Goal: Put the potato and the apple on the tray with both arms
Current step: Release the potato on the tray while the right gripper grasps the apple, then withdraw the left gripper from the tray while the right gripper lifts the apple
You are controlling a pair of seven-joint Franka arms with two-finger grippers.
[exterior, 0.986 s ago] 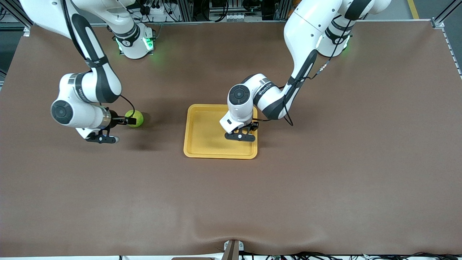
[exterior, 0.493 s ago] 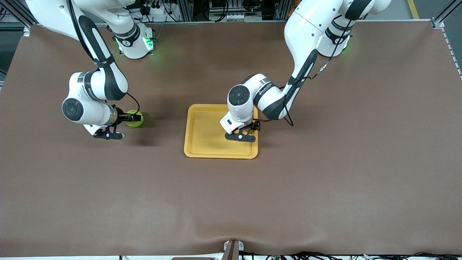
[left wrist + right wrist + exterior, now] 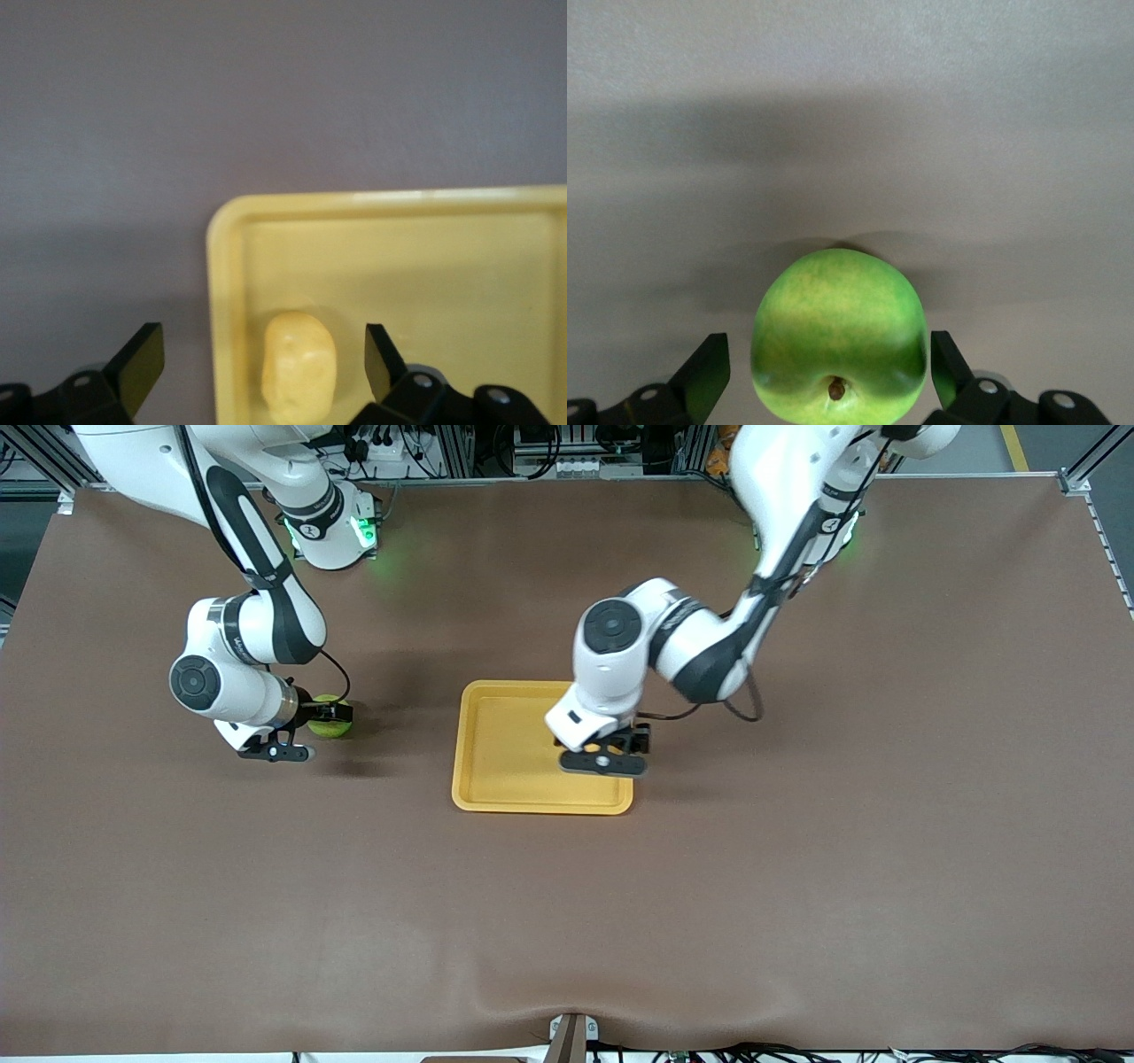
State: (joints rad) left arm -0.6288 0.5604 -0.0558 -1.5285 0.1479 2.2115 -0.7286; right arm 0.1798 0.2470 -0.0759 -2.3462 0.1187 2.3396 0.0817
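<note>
While the apple (image 3: 330,727) sits on the mat toward the right arm's end, the right gripper (image 3: 824,376) brackets it with fingers spread wide, not clamped. The tray (image 3: 496,779) lies mid-table. Over its corner, the left gripper (image 3: 261,363) hangs wide open above the potato (image 3: 299,367), which rests in the tray.
</note>
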